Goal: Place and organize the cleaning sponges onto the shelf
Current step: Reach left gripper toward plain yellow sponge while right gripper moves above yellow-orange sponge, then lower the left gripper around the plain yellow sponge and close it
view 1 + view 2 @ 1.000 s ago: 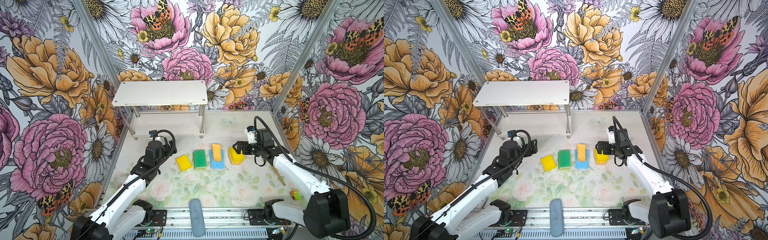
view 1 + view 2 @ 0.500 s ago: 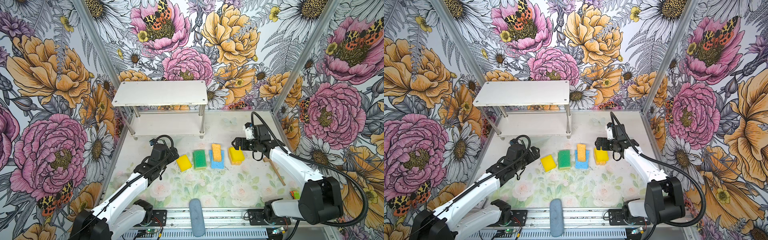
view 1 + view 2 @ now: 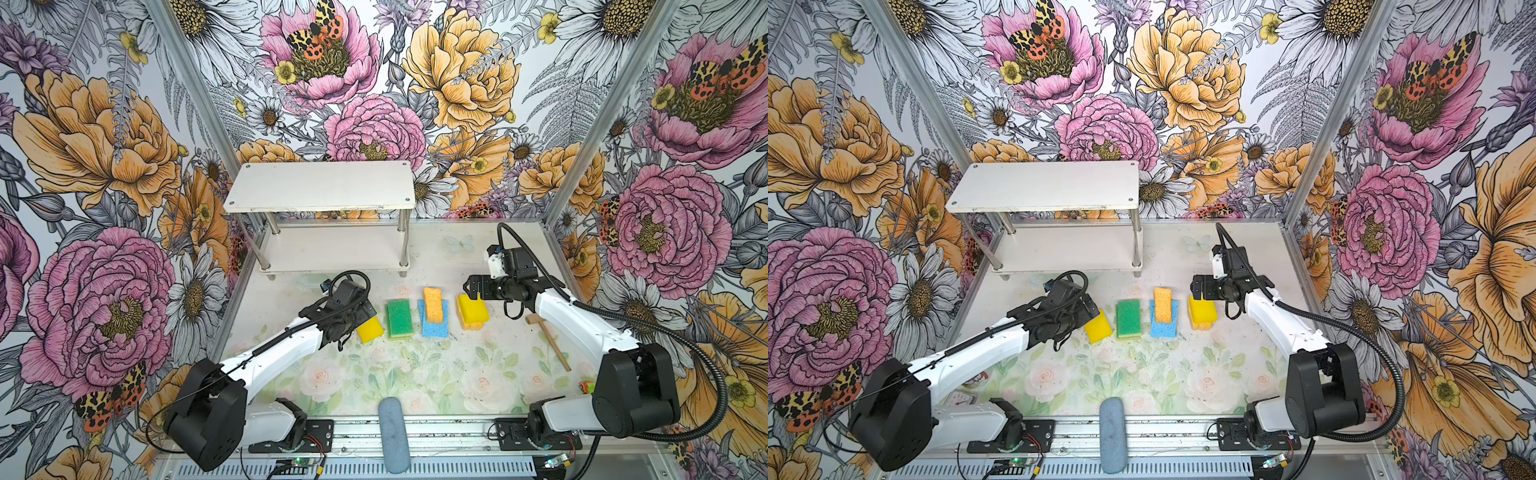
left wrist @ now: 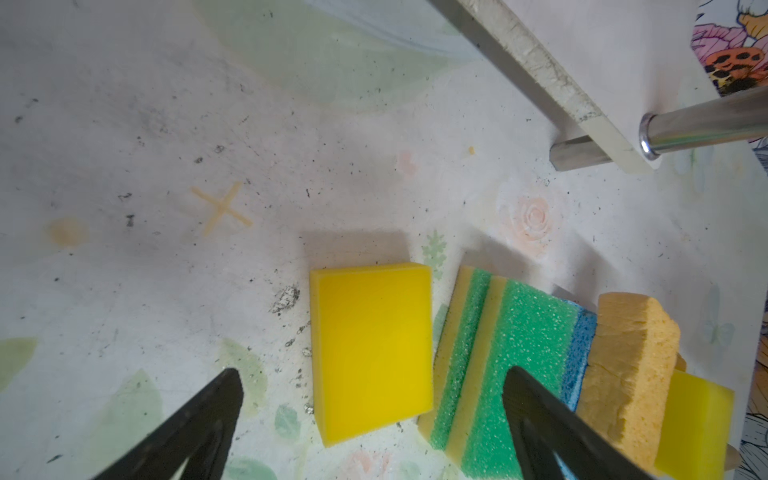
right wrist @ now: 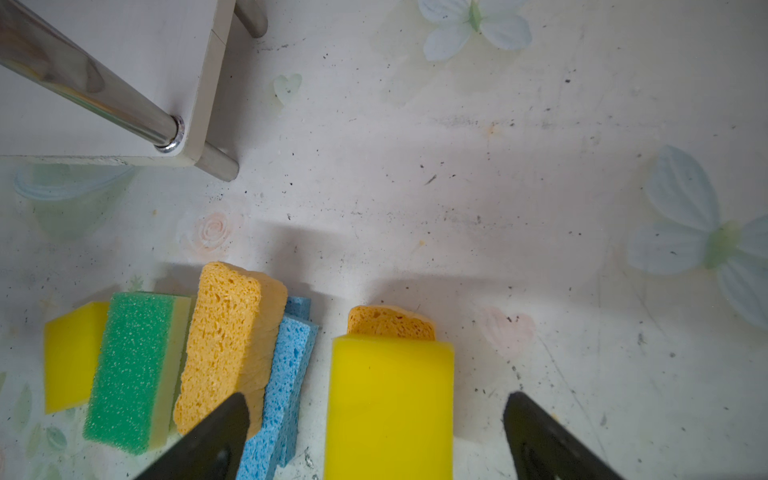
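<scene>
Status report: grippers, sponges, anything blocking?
Left gripper open at left yellow sponge. Right gripper open at right yellow sponge. No sponges on shelf. Nothing blocking.

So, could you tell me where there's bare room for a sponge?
Both boards of the white two-tier shelf lie bare, as does the floral tabletop between the sponge row and the grey-blue cylinder. The row itself is crowded.

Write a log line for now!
left gripper: open, over lone yellow sponge | right gripper: open, over stacked yellow sponge | shelf: no sponges
</scene>
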`<act>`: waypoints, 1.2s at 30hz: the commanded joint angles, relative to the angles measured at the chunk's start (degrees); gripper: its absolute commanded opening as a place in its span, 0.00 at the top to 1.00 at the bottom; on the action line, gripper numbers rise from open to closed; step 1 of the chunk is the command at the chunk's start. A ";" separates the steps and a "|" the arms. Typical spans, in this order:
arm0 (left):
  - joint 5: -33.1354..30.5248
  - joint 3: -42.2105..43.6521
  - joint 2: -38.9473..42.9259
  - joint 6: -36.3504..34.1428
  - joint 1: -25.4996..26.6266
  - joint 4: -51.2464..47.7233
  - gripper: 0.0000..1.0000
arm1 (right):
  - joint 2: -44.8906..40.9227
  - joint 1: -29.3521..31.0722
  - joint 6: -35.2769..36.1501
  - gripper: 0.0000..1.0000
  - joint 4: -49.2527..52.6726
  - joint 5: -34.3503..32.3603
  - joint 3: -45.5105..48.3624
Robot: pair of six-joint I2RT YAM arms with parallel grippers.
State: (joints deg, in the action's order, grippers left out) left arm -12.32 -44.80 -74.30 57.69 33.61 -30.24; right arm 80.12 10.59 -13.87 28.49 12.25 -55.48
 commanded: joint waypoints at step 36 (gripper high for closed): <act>-6.95 -8.36 -19.56 5.84 5.74 -4.65 0.01 | 2.85 -2.33 2.10 0.02 -0.53 4.06 -0.44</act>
State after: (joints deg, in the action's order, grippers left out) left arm -17.02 -51.81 -93.51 63.11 40.10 -34.54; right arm 82.56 8.64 -12.38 28.47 15.31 -55.48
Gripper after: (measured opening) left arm 0.989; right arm 0.982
